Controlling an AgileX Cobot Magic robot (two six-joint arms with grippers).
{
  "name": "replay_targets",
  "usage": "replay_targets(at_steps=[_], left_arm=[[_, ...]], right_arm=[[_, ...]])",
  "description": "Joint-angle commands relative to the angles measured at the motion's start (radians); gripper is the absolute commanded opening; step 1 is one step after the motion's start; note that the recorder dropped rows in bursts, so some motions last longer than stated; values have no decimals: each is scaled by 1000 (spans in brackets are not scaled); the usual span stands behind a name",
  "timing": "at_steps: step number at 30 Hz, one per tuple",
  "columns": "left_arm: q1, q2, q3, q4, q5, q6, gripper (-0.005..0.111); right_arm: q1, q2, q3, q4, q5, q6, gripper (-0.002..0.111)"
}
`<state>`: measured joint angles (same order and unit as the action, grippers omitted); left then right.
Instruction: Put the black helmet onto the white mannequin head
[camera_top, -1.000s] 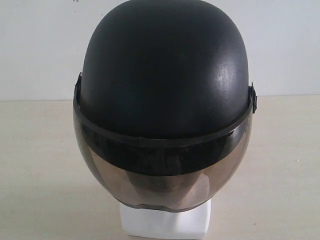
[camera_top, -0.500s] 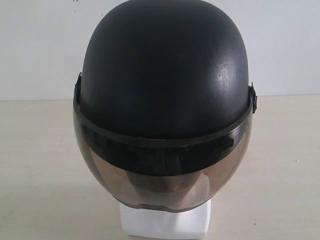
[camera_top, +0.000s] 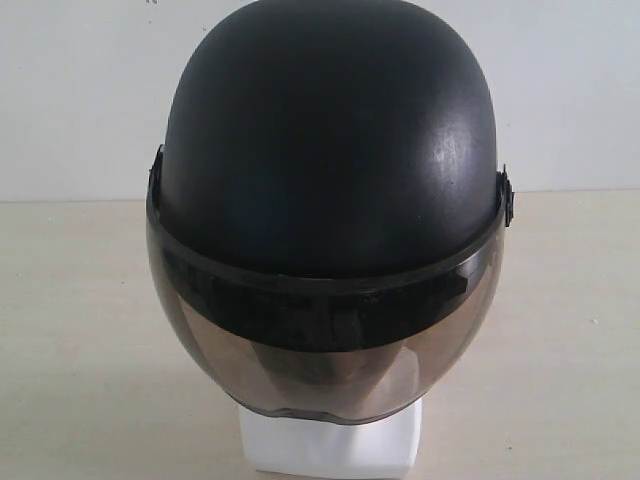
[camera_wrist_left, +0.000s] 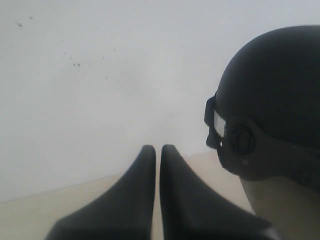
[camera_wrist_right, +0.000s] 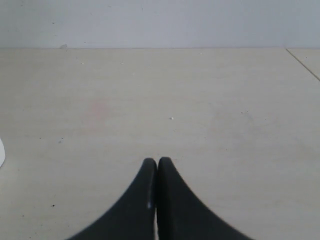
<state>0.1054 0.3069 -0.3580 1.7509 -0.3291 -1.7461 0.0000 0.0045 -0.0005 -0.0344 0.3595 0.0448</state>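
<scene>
We see the black helmet (camera_top: 330, 150) sitting on the white mannequin head (camera_top: 328, 448), covering it down past the face, so that only the squarish white base shows below the rim. The smoky visor (camera_top: 320, 355) is lowered over the front, and a dim shape of the face shows through it. The head stands on the pale bench (camera_top: 80, 330) in front of a plain white wall (camera_top: 70, 90). From the left wrist view, the left gripper (camera_wrist_left: 157, 149) sits apart from the helmet's side, near its round visor pivot (camera_wrist_left: 242, 140); its jaws are drawn together with only a thin slit between them, pinching nothing. From the right wrist view, the right gripper (camera_wrist_right: 157, 162) hangs over bare bench, its jaws pressed together and empty.
</scene>
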Motion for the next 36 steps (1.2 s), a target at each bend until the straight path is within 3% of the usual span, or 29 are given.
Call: replay_targets(at_steps=[1,4,8,11,13,15,19,20,22,23,26,29,36], left_arm=[[-16,-145,4,-6,-11,-92,4],[-16,-233,4,-83,29,-162,4],[-16,-307,4,-401,125,-263,4],[-16,-307,4,-605,93,-305,4],[-16,-307,4,-635,91,-295,4],[-16,-307,4,-624,107,-161,4],[-16,-307,20,-641,207,492,4],[-16,-307,33,-717,235,735,4],[-16,-307,50,-901,263,1065,4],[-16,-307,57,-1083,285,1294,4],[-16,-307,78,-1469,376,1676,4],[-16,-307,105,-1688,518,1865,4],[-16,-307,247,-1817,562,1877,4]], right_arm=[[0,-5,0,-2,-13,1,0],[0,-5,0,-2,-13,1,0],[0,-5,0,-2,-13,1,0],[0,-5,0,-2,-13,1,0],[0,-5,0,-2,-13,1,0],[0,-5,0,-2,-13,1,0],[0,-5,0,-2,-13,1,0],[0,-5,0,-2,-13,1,0],[0,-5,0,-2,-13,1,0],[0,-5,0,-2,-13,1,0],[0,-5,0,-2,-13,1,0],[0,-5,0,-2,-13,1,0],[0,-5,0,-2,-13,1,0]])
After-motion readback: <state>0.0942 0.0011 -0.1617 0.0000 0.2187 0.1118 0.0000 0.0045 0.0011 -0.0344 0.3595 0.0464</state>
